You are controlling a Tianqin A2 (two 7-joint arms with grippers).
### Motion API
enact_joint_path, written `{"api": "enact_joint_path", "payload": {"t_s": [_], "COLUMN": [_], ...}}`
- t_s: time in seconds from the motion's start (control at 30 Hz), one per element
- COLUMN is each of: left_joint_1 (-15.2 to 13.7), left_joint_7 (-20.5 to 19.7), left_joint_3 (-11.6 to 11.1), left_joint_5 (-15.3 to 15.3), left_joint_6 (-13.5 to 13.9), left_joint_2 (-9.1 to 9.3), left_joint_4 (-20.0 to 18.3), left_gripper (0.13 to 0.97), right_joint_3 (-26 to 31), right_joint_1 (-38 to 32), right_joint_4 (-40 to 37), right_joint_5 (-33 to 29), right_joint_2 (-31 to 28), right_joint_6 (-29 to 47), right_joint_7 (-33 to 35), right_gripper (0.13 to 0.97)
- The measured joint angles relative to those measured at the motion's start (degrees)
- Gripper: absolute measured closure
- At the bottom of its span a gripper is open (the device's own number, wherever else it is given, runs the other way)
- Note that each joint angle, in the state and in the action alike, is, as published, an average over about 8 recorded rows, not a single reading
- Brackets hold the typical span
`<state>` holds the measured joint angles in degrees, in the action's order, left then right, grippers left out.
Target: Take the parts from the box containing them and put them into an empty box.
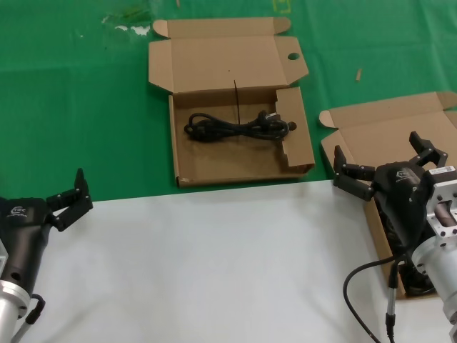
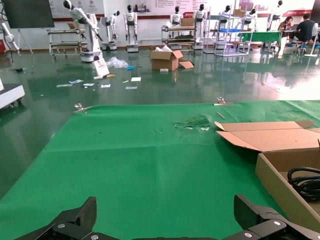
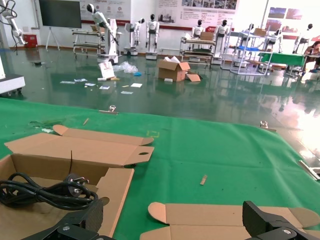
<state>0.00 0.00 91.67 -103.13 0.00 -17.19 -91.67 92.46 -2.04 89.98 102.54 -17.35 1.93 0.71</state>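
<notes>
The holed box (image 1: 214, 161) lies open at the middle back, with a round hole (image 1: 293, 56) in its lid ear. One coiled black cord (image 1: 235, 126) lies in it. The plain box (image 1: 378, 132) lies open at the right. My right gripper (image 1: 375, 148) hovers over it, open and empty, and the arm hides most of the box's inside. My left gripper (image 1: 70, 202) is open and empty at the near left, apart from both boxes. The right wrist view shows the right gripper (image 3: 175, 220) above the plain box's lid (image 3: 225, 217), and the cord (image 3: 45, 192) in the holed box.
A green cloth (image 1: 71, 107) covers the far table and a white sheet (image 1: 200, 264) the near part. The left wrist view shows the left gripper (image 2: 167, 215) over bare green cloth, with the holed box's wall (image 2: 280, 185) beside it. A small wood chip (image 1: 358, 73) lies behind the plain box's lid.
</notes>
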Motion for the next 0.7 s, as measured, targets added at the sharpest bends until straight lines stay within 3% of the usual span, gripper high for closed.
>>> {"api": "enact_joint_path", "payload": {"t_s": [0.7], "left_joint_1": [0.0], "left_joint_7": [0.0], "left_joint_3": [0.0], "left_joint_5": [0.0], "left_joint_6": [0.0], "left_joint_2": [0.0], "left_joint_4": [0.0], "left_gripper": [0.132], "right_joint_3": [0.0], "right_joint_1": [0.0], "right_joint_4": [0.0], "right_joint_5": [0.0], "right_joint_2": [0.0], "right_joint_6": [0.0], "right_joint_7": [0.0], "right_gripper": [0.129]}}
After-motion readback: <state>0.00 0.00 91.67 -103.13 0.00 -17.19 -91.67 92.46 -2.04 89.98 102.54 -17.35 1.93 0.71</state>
